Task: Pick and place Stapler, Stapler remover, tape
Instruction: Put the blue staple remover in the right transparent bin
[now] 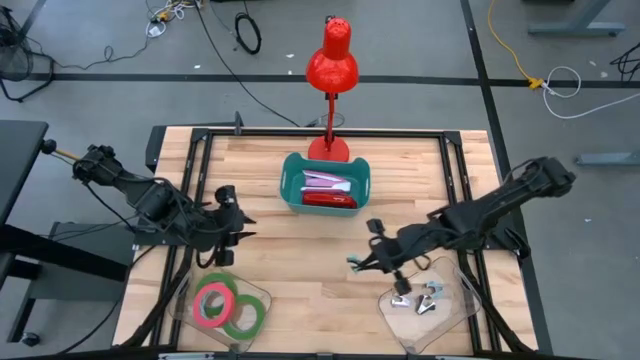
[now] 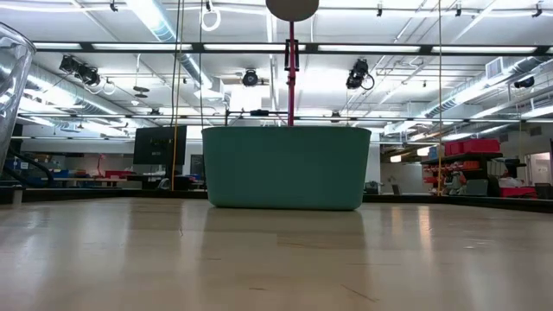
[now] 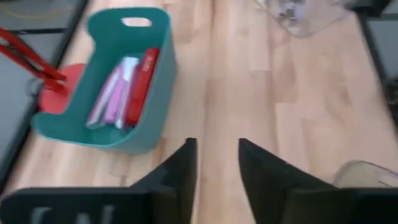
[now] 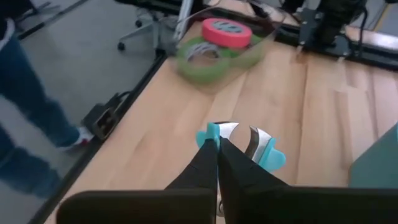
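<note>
My right gripper [image 1: 362, 260] is shut on a light-blue staple remover [image 4: 244, 145] above the table's middle, near the clear tray [image 1: 455, 310] at the near right, which holds more staple removers [image 1: 420, 300]. My left gripper [image 1: 238, 216] is open and empty, left of the teal bin [image 1: 325, 185]; its fingers [image 3: 186, 165] hang over bare wood. The bin holds a red stapler [image 1: 330, 199] and pale pink-purple items [image 1: 326, 182]. A red-pink tape roll [image 1: 210, 303] and green rolls [image 1: 244, 318] lie in a clear tray [image 1: 262, 296] at the near left. My right gripper pinches one blue handle wing [image 4: 212, 133] of the staple remover between its two fingertips. The metal claws [image 4: 241, 135] and the other blue wing [image 4: 273, 157] stick out beyond the fingers to one side. The remover looks lifted clear of the table.
A red desk lamp [image 1: 332, 60] stands on its base [image 1: 328, 150] just behind the bin; its pole [image 2: 291, 65] rises behind the bin [image 2: 289, 168] in the low view. Bare wood lies between the two trays and in front of the bin. Black frame rails run along the table's edges.
</note>
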`<state>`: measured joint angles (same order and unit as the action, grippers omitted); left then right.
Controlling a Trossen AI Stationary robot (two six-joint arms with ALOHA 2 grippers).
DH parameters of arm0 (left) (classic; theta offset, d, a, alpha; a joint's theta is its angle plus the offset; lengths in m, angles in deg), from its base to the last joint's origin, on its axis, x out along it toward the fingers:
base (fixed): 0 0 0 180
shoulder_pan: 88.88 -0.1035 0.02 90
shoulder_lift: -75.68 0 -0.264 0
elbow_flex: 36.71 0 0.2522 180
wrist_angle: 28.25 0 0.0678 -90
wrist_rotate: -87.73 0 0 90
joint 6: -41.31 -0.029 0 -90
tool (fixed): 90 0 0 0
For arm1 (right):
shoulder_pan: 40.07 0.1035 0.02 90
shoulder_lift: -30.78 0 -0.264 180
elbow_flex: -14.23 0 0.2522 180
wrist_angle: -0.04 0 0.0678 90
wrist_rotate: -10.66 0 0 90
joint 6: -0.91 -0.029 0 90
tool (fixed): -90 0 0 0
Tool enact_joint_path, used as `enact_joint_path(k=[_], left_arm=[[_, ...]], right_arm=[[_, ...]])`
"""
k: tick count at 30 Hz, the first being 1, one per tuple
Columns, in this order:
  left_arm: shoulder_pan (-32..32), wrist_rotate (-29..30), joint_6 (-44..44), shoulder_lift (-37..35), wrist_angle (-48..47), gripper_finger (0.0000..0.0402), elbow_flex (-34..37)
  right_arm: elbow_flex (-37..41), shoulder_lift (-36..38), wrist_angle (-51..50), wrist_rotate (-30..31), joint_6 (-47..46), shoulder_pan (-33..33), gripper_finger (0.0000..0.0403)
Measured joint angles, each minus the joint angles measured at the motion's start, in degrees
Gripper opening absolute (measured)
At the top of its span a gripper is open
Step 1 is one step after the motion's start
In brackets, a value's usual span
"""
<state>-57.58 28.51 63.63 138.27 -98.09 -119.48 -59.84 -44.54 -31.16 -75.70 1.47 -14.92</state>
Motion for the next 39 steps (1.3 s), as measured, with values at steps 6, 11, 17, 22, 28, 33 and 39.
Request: enact_joint_path(k=[6,11,17,22,28,33,39], left_arm=[[-2.42,-5.19,-3.57,-0.02,1.96,0.0034,-0.04],[-6.26,-7.65,-6.19,-0.02,1.92,0.0008,-0.04],[-10.55,-13.16,-8.99,-0.02,2.15,0.0004,-0.04],[-13.22,-15.33,-11.0,-0.02,2.23,0.0004,-0.04],[-15.1,-17.93,-11.1,-0.02,2.25,0.0003,-0.04],[-15.81,-18.18,-10.94,-0.39,2.4,0.0002,-0.02],[-15.68,-17.54,-9.38,-5.22,5.83,0.0001,1.25]], right_arm=[[0.0,5.25,-7.74,-0.21,-3.32,2.65,0.0001],[0.0,7.48,-12.09,-0.09,-5.98,4.77,0.0001],[0.0,8.01,-16.64,-2.04,-9.16,7.51,0.0],[0.0,7.31,-20.33,-4.8,-11.02,9.66,0.0],[0.0,7.26,-19.79,-4.75,-13.18,12.52,0.0],[0.0,7.19,-18.86,-4.67,-15.72,15.52,0.0],[0.0,4.7,-18.61,-4.6,-17.35,18.85,0.0]])
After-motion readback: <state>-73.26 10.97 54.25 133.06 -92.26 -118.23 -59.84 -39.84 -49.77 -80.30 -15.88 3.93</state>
